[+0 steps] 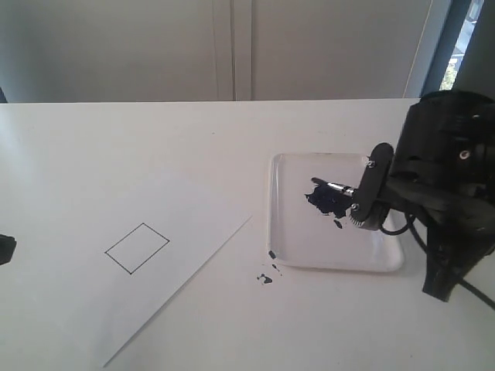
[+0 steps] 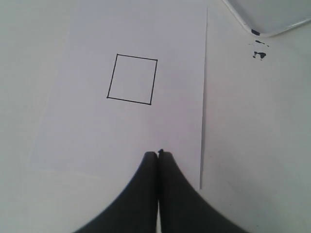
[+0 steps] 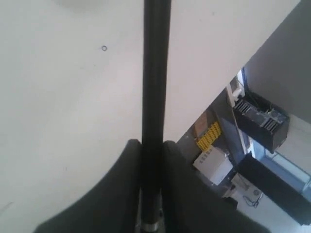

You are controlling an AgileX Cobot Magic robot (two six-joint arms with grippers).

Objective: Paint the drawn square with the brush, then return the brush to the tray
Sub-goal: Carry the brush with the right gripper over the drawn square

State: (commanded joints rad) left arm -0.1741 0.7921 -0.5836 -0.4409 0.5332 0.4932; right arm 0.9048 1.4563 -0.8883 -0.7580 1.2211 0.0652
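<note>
Black-handled brush [image 1: 336, 187] clamped in right end effector [image 3: 151, 145], bristles dark with paint, left end effector [image 2: 158, 156] pinched together

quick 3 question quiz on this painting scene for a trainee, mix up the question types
1. True or false: the drawn square is unpainted, only a thin outline.
2. Where are the bristles of the brush?
A. on the paper
B. in the paint blob inside the tray
C. on the table
3. Fill the blank: the right end effector is shut on the handle of the ____.

Key: 1 true; 2 B; 3 brush
</note>
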